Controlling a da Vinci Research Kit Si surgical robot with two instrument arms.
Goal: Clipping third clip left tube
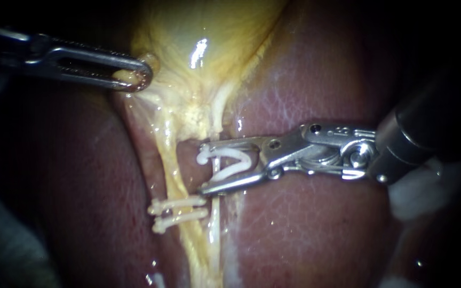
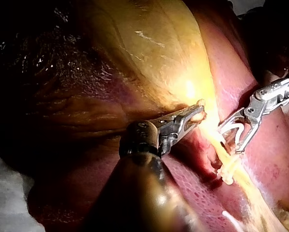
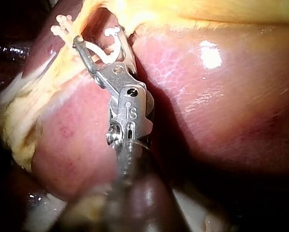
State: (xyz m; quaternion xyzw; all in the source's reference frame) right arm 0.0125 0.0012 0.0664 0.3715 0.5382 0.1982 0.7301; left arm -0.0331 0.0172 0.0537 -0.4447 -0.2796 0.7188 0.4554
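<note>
Right instrument (image 1: 203,168) jaws wide, holding clip (image 1: 225,152) (2 clips (image 1: 180,205) beside); left instrument (image 1: 134,79) grips gallbladder (image 1: 198,32).

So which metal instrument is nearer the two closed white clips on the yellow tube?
Right: the right instrument, holding an open white clip, is just above the closed clips; the left instrument grips yellow gallbladder far higher.

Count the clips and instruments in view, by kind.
Instruments: 2 (left instrument, right instrument)
Shut clips on the tube: 2
Open clip in the right instrument: 1
Total: 5
</note>
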